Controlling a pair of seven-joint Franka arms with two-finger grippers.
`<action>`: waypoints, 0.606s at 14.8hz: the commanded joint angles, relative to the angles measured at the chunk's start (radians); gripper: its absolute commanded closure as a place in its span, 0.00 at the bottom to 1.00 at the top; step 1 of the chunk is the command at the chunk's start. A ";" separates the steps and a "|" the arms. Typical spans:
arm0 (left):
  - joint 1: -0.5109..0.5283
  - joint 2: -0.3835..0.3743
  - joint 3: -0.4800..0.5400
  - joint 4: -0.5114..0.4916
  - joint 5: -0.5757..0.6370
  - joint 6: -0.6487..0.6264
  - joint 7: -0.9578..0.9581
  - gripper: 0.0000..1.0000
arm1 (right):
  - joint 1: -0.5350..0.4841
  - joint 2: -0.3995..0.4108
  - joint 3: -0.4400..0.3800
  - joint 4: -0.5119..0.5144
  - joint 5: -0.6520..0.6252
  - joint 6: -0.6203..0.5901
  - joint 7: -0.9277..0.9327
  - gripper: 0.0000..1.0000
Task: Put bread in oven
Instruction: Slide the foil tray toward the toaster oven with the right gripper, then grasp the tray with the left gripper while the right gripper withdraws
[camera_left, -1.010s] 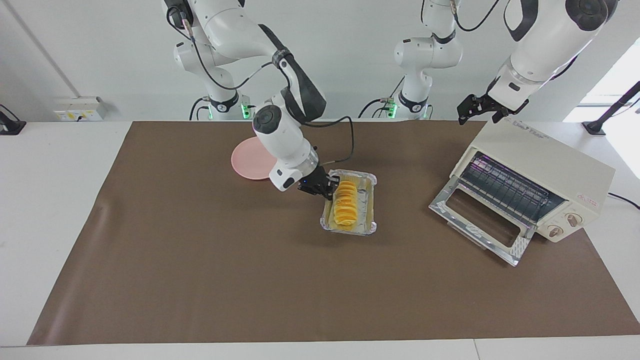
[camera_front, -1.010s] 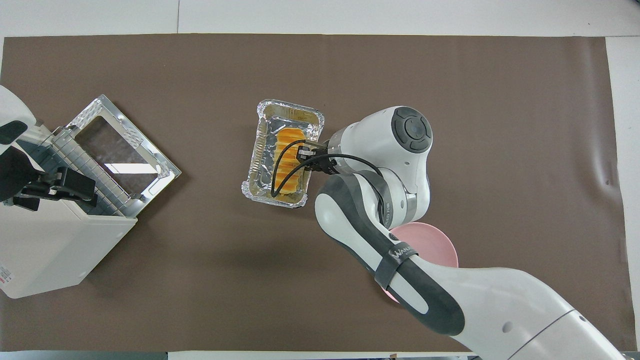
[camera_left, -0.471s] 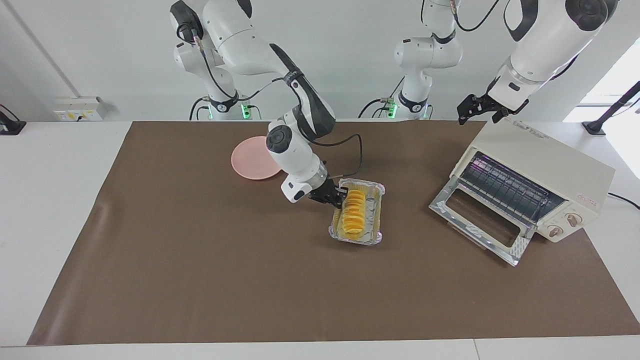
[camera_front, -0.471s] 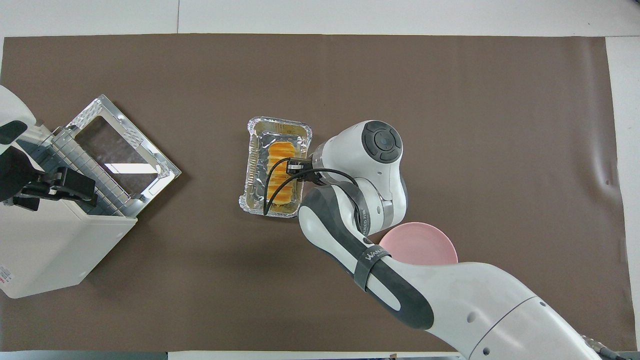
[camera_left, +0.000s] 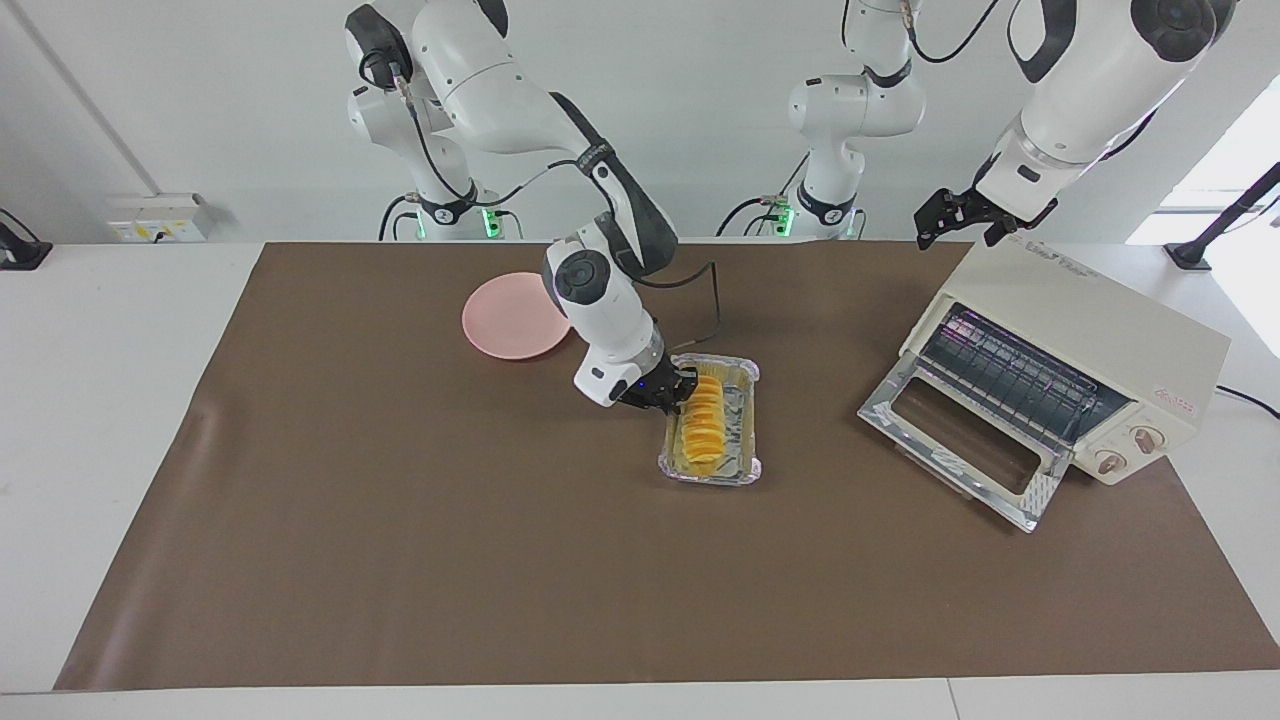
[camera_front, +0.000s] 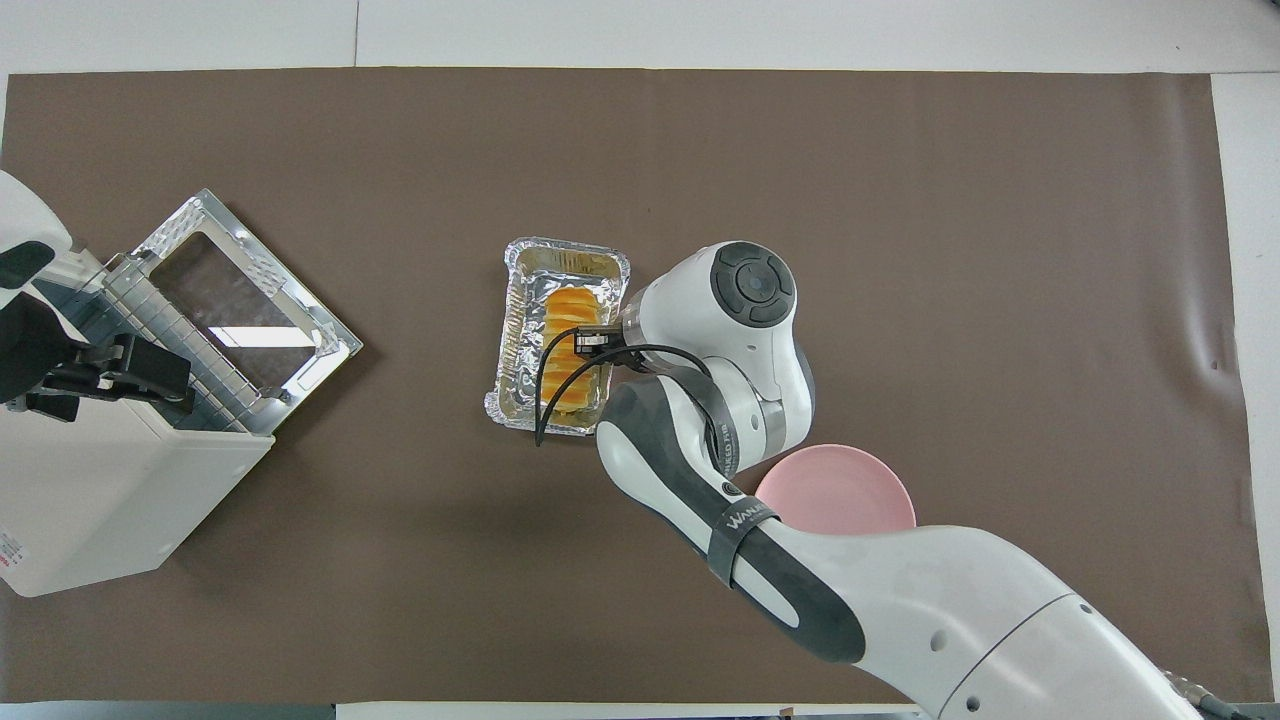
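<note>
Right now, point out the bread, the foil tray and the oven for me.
bread (camera_left: 704, 422): facing view, on its ridged yellow top.
foil tray (camera_left: 742, 404): facing view, on its rim toward the oven.
oven (camera_left: 1090, 325): facing view, on its cream top panel.

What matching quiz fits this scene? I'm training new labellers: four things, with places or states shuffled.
Things:
1. bread
2. oven
3. plate
4. left gripper

Places or states:
A. door dropped open
B. in the foil tray
C. over the oven's top
D. bare, nearer the robots than the tray

Pairs: 1-B, 2-A, 3-D, 4-C
</note>
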 joint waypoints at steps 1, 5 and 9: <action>0.010 -0.021 -0.006 -0.019 0.017 0.017 0.005 0.00 | -0.015 -0.007 0.000 0.096 -0.017 -0.148 -0.006 0.00; 0.010 -0.021 -0.006 -0.019 0.017 0.017 0.005 0.00 | -0.045 -0.089 -0.026 0.180 -0.023 -0.334 0.024 0.00; -0.007 -0.027 -0.015 -0.013 0.015 0.027 0.008 0.00 | -0.159 -0.263 -0.029 0.123 -0.155 -0.487 -0.042 0.00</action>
